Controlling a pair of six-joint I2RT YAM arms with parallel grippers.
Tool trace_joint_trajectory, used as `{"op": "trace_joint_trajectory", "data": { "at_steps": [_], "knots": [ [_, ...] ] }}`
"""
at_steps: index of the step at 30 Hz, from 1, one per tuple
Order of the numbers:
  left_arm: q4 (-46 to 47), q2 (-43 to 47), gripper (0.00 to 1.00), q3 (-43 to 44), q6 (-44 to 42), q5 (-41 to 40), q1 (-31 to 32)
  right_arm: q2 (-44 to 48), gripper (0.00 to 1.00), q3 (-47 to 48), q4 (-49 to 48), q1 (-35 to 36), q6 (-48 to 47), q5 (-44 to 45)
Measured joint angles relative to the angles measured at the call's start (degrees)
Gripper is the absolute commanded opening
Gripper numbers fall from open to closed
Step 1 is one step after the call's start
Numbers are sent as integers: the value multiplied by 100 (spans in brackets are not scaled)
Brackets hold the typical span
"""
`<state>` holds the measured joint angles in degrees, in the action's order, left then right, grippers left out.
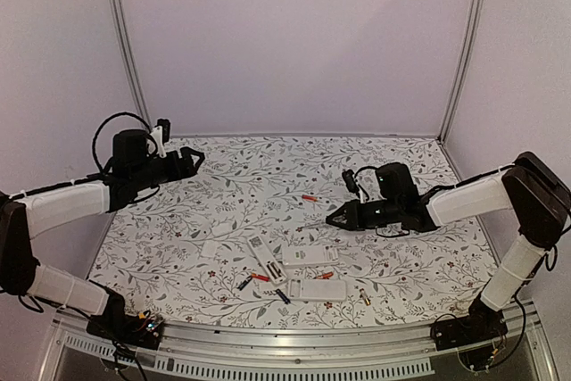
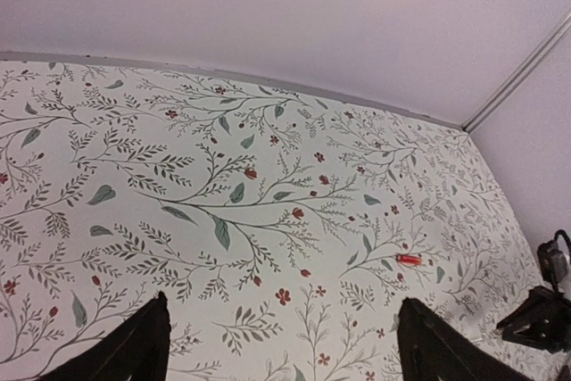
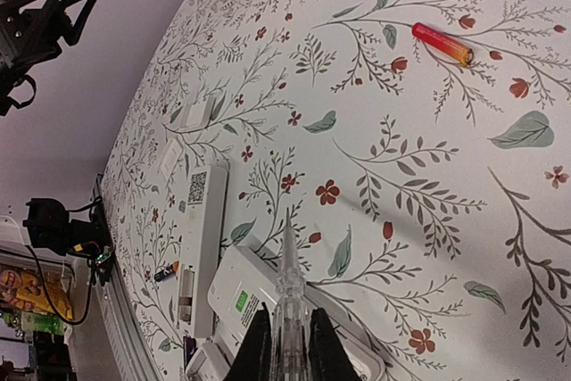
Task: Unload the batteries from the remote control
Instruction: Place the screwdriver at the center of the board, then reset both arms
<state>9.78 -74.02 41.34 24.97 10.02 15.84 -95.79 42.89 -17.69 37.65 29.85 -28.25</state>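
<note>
Left pincer is wide apart. Its two black fingers stand far from each other, and nothing is between them. It hangs in the air over the 10 o'clock part of the flowery table and touches nothing.

Right pincer is squeezed together on a clear stick. The stick pokes out from between the fingers, and its thin tip points out over the table top. I cannot tell if the tip touches the top.

One red battery lies alone, near the right pincer at its 10 o'clock and apart from both pincers.

The white remotes lie in a bunch at 7 o'clock from the right pincer, near the front edge. More batteries lie loose among them — red, black, one orange and one gold. In the right wrist view, one long remote with a square code sticker lies at 9 o'clock from the stick's tip.
</note>
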Motion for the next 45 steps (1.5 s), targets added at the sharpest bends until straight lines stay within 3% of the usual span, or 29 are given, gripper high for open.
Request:
{"op": "trace_joint_trajectory", "data": {
  "at_steps": [16,26,31,35,41,45],
  "knots": [
    [199,330,88,-367,-17,111,-284,-597,53,293,98,24,-61,-85],
    [485,656,89,-638,-138,-26,-339,-511,97,297,527,24,-256,706],
    [710,822,89,-927,-190,-195,-566,-31,99,291,833,-37,-393,1346],
    [925,1005,94,-1235,-238,-334,-1128,621,99,234,1062,-310,-507,1814],
    [1663,1340,97,-1961,-225,-507,-2286,1823,99,-149,1226,-1497,-756,2500],
    [2271,1344,100,-2387,-452,-686,-2542,2382,99,-538,1088,-2441,-949,3012]
  ]
}}
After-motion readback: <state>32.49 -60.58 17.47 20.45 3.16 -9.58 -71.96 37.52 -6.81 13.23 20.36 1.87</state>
